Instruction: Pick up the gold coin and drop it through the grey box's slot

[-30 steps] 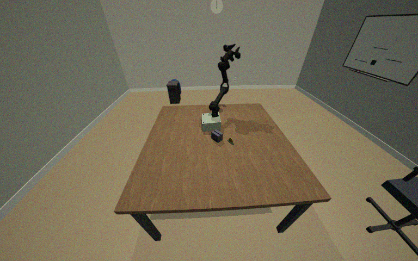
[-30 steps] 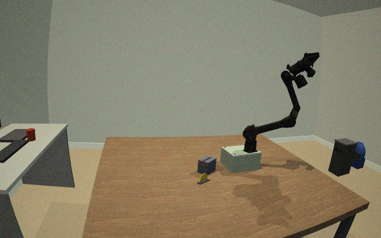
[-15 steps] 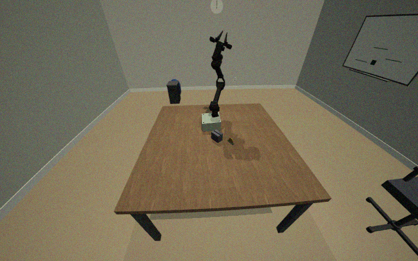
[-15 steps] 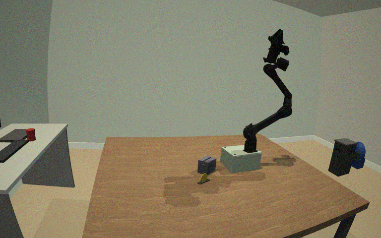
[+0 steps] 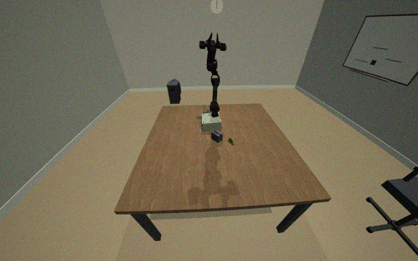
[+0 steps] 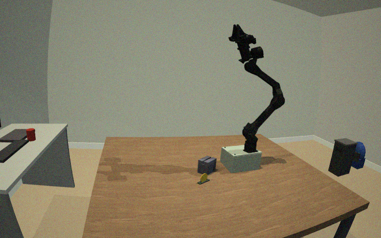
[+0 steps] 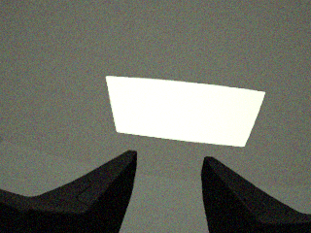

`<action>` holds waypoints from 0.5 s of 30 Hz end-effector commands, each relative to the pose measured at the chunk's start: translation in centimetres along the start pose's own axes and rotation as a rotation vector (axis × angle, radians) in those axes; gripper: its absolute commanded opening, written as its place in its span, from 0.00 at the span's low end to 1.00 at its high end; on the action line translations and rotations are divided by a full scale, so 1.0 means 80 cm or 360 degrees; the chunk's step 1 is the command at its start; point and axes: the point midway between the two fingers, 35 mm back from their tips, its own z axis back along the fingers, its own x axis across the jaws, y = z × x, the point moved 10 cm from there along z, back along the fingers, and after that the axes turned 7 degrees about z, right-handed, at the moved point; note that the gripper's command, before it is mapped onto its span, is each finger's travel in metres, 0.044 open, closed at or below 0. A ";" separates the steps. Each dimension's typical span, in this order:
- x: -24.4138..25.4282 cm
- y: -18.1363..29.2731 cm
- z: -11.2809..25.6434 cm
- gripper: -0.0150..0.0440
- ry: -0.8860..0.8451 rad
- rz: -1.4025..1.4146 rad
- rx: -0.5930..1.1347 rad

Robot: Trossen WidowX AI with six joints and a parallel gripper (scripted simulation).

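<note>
The gold coin (image 5: 231,140) (image 6: 204,177) stands on its edge in the dark-green holder (image 6: 199,183). The grey box (image 5: 216,136) (image 6: 206,165) stands beside them, closed, with the dark slot line across its lid. My gripper (image 5: 214,33) (image 6: 236,26) (image 7: 169,162) is raised high above the table, far above coin and box, with its fingers pointing up. The fingers stand apart, and the wrist view shows nothing between them. The coin, holder and box are out of the wrist view.
The arm stands on a pale green base block (image 5: 210,125) (image 6: 243,163) right behind the grey box on the wooden table (image 5: 184,172) (image 6: 157,207). A white desk (image 6: 50,140) with a red cup (image 6: 31,134) stands off to the left. A bright ceiling panel (image 7: 185,112) shows above the fingers.
</note>
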 end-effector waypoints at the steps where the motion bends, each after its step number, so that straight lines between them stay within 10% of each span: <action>1: 0.003 0.059 -0.004 0.53 0.0001 -0.0135 0.0247; 15: 0.041 0.232 0.013 0.53 -0.0044 -0.0331 0.1147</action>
